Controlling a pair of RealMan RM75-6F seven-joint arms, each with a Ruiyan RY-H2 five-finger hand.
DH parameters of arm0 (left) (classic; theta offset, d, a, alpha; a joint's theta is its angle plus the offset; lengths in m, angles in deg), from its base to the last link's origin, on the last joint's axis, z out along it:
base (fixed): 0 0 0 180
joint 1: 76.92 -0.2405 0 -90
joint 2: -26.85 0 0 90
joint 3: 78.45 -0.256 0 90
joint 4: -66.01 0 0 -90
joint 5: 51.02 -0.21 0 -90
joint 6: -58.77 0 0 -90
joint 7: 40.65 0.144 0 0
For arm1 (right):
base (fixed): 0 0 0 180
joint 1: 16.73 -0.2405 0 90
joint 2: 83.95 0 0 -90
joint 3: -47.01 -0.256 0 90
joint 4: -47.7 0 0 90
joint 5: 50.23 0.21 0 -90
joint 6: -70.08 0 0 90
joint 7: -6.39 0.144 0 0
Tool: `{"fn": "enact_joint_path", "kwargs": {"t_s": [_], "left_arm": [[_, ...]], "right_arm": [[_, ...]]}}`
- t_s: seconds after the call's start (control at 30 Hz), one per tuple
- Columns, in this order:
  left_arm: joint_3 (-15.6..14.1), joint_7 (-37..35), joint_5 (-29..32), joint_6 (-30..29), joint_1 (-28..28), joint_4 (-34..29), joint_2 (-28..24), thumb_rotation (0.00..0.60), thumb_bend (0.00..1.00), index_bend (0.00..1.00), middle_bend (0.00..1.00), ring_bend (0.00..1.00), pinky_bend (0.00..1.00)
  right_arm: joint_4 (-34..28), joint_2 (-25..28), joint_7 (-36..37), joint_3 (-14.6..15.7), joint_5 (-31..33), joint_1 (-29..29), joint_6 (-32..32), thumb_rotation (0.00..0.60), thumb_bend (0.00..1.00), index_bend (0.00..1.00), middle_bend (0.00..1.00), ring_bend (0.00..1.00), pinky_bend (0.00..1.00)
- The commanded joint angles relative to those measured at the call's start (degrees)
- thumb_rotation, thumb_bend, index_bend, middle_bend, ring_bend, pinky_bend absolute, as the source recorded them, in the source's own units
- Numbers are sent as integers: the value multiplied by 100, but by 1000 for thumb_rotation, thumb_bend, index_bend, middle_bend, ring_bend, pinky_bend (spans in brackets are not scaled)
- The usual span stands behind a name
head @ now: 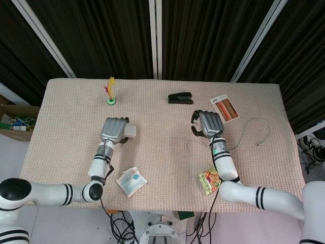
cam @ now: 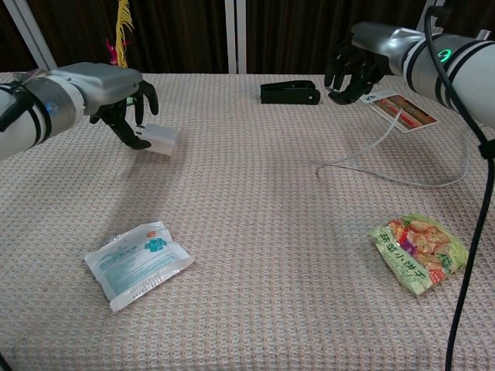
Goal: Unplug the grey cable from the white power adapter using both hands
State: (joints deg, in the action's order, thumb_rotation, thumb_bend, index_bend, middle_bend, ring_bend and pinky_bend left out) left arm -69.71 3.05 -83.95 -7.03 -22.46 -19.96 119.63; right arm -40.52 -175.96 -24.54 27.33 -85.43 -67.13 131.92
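Observation:
The white power adapter (head: 130,132) (cam: 160,140) is pinched in my left hand (head: 115,130) (cam: 120,103), low over the left side of the table; whether it touches the cloth is unclear. No cable is attached to it. My right hand (head: 208,124) (cam: 354,69) is at the right, fingers curled around one end of the grey cable (head: 247,130) (cam: 363,148). The plug is hidden inside the fingers. From the hand the cable drops to a loop on the table, then trails away to the right edge.
A black stapler (head: 181,97) (cam: 290,93) and a booklet (head: 224,108) (cam: 404,112) lie at the back. A feathered toy (head: 110,94) stands back left. A white sachet (head: 131,181) (cam: 138,263) and a snack bag (head: 210,181) (cam: 421,252) lie near the front edge.

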Motion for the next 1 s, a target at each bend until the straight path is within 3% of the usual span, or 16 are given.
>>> {"fn": "enact_joint_path", "kwargs": {"t_s": [0.03, 0.13, 0.33, 0.47, 0.57, 0.73, 1.0], "left_arm": [[28, -232, -330, -177, -170, -281, -236, 445, 155, 229, 321, 356, 569], [6, -391, -620, -388, -358, -618, -549, 439, 153, 225, 317, 342, 524], [-390, -569, -1392, -973, -979, -1512, -1632, 441, 116, 248, 338, 337, 455], [-806, -889, -2037, -1389, -1561, -1888, -2385, 439, 95, 253, 330, 294, 347], [-1081, -1186, -2497, -1854, -2067, -2041, -2721, 471, 94, 254, 325, 268, 307], [-1578, -1622, -3211, -2453, -2866, -2075, -3020, 472, 94, 253, 309, 236, 273], [-2279, -2203, -4543, -3447, -4118, -2052, -3275, 455, 96, 250, 256, 178, 203]], "right_arm": [[245, -233, 135, -42, 16, -160, -189, 600, 216, 139, 205, 178, 285], [81, -58, 273, -80, -133, -95, -186, 600, 177, 76, 153, 143, 259], [-855, 1043, 817, 60, -971, 581, 159, 600, 189, 84, 191, 145, 264], [-1404, 2048, 1317, 425, -1942, 1315, 552, 600, 194, 120, 216, 147, 282], [-1638, 2581, 1837, 690, -2604, 1915, 1036, 600, 198, 123, 193, 146, 276], [-1629, 2981, 2979, 1210, -3540, 2848, 1724, 600, 222, 120, 166, 124, 244], [-1257, 3407, 3837, 2071, -4470, 3961, 2382, 600, 244, 0, 14, 0, 9]]}}
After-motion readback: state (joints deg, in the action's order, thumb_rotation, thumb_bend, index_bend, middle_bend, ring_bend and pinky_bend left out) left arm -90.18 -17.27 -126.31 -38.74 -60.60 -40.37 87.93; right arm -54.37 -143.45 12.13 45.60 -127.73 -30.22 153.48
